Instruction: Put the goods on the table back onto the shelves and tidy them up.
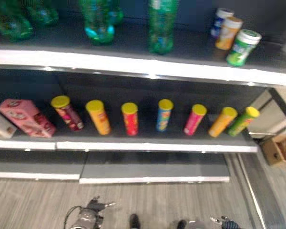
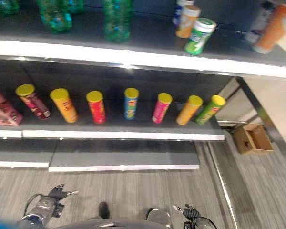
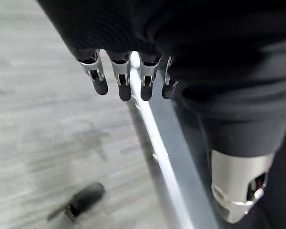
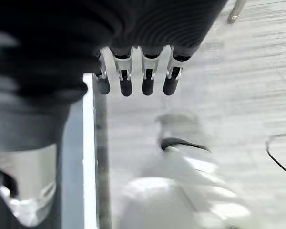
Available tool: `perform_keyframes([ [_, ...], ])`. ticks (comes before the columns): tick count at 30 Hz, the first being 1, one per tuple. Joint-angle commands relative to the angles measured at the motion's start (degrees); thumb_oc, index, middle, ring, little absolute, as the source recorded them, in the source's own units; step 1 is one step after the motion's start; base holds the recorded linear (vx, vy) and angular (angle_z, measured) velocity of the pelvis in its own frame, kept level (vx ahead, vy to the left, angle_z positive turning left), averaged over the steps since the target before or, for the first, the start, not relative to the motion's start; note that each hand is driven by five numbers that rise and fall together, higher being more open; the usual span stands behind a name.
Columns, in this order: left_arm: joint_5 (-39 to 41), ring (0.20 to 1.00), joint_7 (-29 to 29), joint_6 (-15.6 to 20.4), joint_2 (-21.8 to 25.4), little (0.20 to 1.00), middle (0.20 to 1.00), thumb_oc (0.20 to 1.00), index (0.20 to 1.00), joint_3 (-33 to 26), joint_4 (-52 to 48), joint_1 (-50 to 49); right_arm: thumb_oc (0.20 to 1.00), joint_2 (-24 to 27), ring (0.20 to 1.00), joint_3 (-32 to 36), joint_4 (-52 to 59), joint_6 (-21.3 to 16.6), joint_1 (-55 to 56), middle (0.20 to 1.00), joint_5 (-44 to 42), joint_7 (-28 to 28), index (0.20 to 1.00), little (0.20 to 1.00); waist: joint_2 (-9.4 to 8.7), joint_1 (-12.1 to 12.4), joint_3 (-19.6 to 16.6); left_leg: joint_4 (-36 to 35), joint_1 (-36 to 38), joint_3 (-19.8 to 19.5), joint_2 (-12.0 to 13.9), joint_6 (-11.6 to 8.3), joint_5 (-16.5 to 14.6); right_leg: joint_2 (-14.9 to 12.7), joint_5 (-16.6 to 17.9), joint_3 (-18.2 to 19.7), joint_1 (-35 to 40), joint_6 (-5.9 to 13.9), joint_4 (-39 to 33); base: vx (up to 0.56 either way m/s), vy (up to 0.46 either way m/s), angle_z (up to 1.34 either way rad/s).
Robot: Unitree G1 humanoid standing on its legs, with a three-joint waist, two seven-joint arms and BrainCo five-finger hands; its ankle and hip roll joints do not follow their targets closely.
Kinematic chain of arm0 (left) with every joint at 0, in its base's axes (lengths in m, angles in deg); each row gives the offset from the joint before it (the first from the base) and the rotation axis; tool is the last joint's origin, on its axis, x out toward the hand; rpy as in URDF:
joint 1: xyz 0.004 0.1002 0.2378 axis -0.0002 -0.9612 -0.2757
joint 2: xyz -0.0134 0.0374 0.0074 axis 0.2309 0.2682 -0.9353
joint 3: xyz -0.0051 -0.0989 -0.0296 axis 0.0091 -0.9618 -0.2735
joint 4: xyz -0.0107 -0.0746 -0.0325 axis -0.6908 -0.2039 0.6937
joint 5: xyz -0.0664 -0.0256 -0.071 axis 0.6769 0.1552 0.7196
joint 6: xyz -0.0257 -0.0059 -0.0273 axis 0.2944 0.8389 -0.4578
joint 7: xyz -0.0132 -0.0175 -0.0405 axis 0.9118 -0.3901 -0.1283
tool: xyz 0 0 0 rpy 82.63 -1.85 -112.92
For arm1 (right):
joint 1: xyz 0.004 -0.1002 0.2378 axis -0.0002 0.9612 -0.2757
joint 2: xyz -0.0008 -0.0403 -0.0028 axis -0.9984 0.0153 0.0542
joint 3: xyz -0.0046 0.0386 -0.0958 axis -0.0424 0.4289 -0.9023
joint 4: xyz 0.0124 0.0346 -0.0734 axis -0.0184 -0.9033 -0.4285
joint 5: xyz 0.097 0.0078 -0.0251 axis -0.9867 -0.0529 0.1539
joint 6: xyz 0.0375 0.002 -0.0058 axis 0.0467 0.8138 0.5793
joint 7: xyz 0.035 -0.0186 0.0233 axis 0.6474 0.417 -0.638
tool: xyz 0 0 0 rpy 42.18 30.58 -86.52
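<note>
both hands hang low, but well above the floor, and neither holds anything. the left hand shows its fingers straight and relaxed, pointing down over a pale edge strip, with nothing between fingers and thumb. the right hand reads the same: fingers loose and extended, palm bare, grey floor beyond them.

the goods in sight are well above and ahead of both hands. on the middle shelf a row of yellow-lidded snack tubes stands upright and evenly spaced, with a pink box at the end beyond the left hand. the top shelf carries green bottles and a cluster of small canisters above the right hand. a brown carton sits on the floor outward of the right hand.

judgement: no item is in transit; this appears to be a gap between placements, the shelves already largely ordered. the table shows nowhere here, so the next move likely calls for turning towards it, finding any remaining item and closing a hand around it.
</note>
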Motion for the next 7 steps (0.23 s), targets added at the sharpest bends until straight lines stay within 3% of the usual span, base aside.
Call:
perform_keyframes([
  [1,0.22,1.0,-1.73,0.7,-0.81,1.0,1.0,1.0,1.0,0.53,-2.87,-1.46,1.0,2.14,1.0,-1.52,2.39,-0.33,-1.89,1.0,0.16,3.63,1.0,1.0,-0.16,0.96,0.61,0.28,1.05,2.95,-5.16,0.38,-9.33,-1.67,-2.1,3.22,3.14,0.98,5.52,-0.04,-0.147,-0.81],
  [7,3.98,1.0,0.11,1.34,-2.02,1.0,1.0,1.0,1.0,-1.9,-2.01,-3.14,1.0,1.45,1.0,-2.53,0.23,0.14,-2.61,1.0,1.97,4.52,1.0,1.0,-1.26,2.54,-0.18,0.28,1.19,5.96,-3.45,-1.56,-7.57,0.14,-3.75,0.43,8.45,0.84,-8.77,-0.06,-0.24,-0.34],
])
